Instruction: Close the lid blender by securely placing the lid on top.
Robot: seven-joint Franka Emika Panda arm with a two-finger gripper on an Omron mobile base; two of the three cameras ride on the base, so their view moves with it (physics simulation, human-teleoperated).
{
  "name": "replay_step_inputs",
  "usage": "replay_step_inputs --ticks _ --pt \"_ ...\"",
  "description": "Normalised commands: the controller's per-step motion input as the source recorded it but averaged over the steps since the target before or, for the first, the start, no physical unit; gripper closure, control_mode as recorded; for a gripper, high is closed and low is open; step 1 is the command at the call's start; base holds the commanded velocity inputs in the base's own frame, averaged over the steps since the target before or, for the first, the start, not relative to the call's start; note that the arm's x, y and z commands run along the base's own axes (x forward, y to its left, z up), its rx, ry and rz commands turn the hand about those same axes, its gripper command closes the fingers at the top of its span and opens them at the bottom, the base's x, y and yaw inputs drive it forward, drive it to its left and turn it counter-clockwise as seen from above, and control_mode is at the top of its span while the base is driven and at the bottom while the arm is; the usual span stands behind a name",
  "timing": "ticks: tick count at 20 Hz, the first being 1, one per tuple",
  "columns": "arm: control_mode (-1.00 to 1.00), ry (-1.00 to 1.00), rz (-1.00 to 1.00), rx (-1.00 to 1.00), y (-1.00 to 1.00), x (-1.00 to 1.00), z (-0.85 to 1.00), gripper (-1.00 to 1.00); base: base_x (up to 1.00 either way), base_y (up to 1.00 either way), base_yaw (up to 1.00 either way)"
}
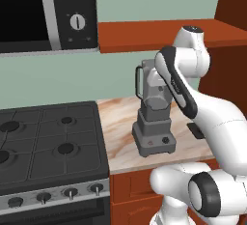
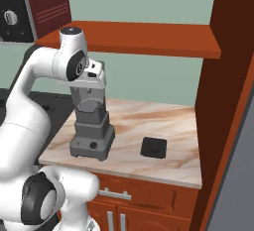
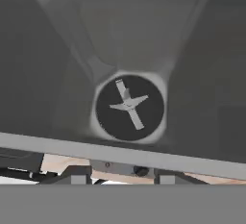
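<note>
The small flat squarish dark grey-black lid [image 2: 153,147] lies flat on the pale marbled stone counter [image 2: 149,118], near its front edge. It sits well apart from the grey countertop blender [image 2: 92,126], on the side away from the black gas stove [image 1: 48,142], and nothing touches it. In the left base view only a dark corner of it [image 1: 195,130] peeps from behind the white arm.

As a judgement, the lid looks light, stiff and thin, unlikely to bend or break, though smooth enough to slip. Lying low on the counter, it offers little height, so the best hold would be across two opposite edges, or on the raised centre if there is one; the pictures are too small to tell. It is nearly square, so it has no real long axis; its broad face points up.

Further back, the blender stands upright on its blocky base, red button and black knob facing the counter's front, its long axis vertical and its mouth open upward. The jar's side handle [image 1: 138,81] points toward the stove.

The tool hangs over the jar; in the hand view it looks straight down inside at the metal blades [image 3: 129,105]. Its fingers hide behind the arm in both base views, so I cannot tell whether they are spread or together. It carries nothing visible.

Behind runs an orange-brown wooden shelf [image 2: 149,39].
</note>
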Motion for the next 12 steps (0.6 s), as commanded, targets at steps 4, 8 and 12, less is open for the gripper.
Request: replay_step_inputs --ticks 4,8,12 --pt "-1.0 -0.09 -0.05 0.0 -0.18 -0.4 0.0 -1.0 0.0 0.0 0.0" --pt "-1.0 -0.31 -0.17 0.13 -1.0 -0.48 0.0 -1.0 0.0 0.0 0.0" --pt "-1.0 -0.07 -0.21 0.19 -1.0 -0.23 -0.06 -1.0 0.0 0.0 0.0"
